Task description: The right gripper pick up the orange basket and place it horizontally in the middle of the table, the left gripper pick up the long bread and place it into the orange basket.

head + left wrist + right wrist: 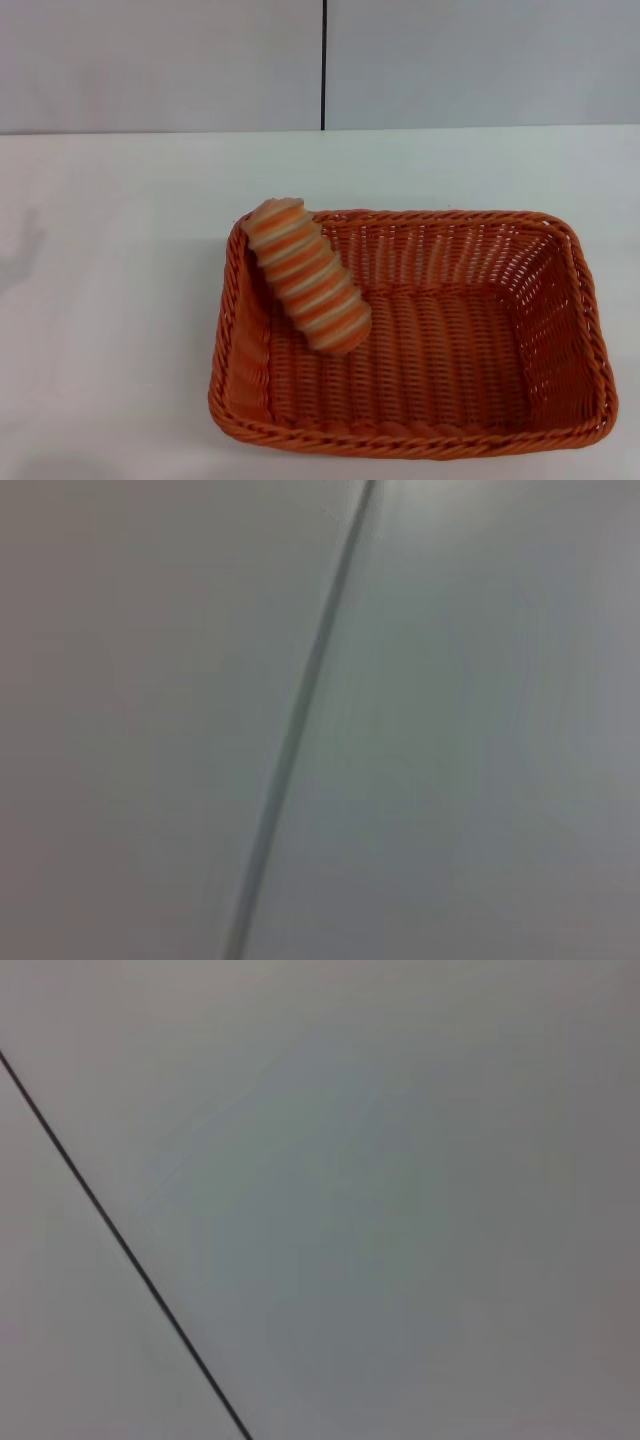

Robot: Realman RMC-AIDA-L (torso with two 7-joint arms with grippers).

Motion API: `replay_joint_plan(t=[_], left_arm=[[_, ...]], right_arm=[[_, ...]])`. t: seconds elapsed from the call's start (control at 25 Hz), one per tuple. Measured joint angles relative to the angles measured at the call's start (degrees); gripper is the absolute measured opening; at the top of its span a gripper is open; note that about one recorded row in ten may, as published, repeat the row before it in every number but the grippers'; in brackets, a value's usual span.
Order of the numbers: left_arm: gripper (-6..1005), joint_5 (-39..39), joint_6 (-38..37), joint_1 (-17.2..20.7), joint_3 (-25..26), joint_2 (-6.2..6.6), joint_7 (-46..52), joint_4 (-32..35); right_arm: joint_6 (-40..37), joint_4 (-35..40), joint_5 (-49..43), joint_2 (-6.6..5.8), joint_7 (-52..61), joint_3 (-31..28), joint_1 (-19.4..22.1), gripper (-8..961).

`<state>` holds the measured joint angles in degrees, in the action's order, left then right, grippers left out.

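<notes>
The orange basket lies lengthwise across the white table, near its front edge and a little right of centre in the head view. The long bread, ribbed in orange and cream stripes, rests inside the basket at its left end, tilted, with its upper end leaning on the back-left rim and its lower end on the basket floor. Neither gripper shows in the head view. Both wrist views show only a plain grey surface crossed by a thin dark line.
A grey wall with a vertical dark seam stands behind the table's far edge. Bare white tabletop stretches to the left of the basket and behind it.
</notes>
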<state>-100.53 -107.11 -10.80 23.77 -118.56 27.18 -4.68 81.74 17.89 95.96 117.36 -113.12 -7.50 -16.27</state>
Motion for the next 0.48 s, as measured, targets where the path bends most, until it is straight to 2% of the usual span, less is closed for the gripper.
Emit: replay_joint_plan(t=[0.16, 0.48], left_arm=[[857, -0.03, 0.62, 0.58, 2.24, -0.13, -6.47, -0.50], [853, -0.08, 0.53, 1.08, 3.15, -0.11, -6.84, -1.33]], right_arm=[[0.00, 0.02, 0.49, 0.04, 0.00, -0.13, 0.01, 366], [0.00, -0.03, 1.16, 0.61, 0.00, -0.73, 0.36, 366]])
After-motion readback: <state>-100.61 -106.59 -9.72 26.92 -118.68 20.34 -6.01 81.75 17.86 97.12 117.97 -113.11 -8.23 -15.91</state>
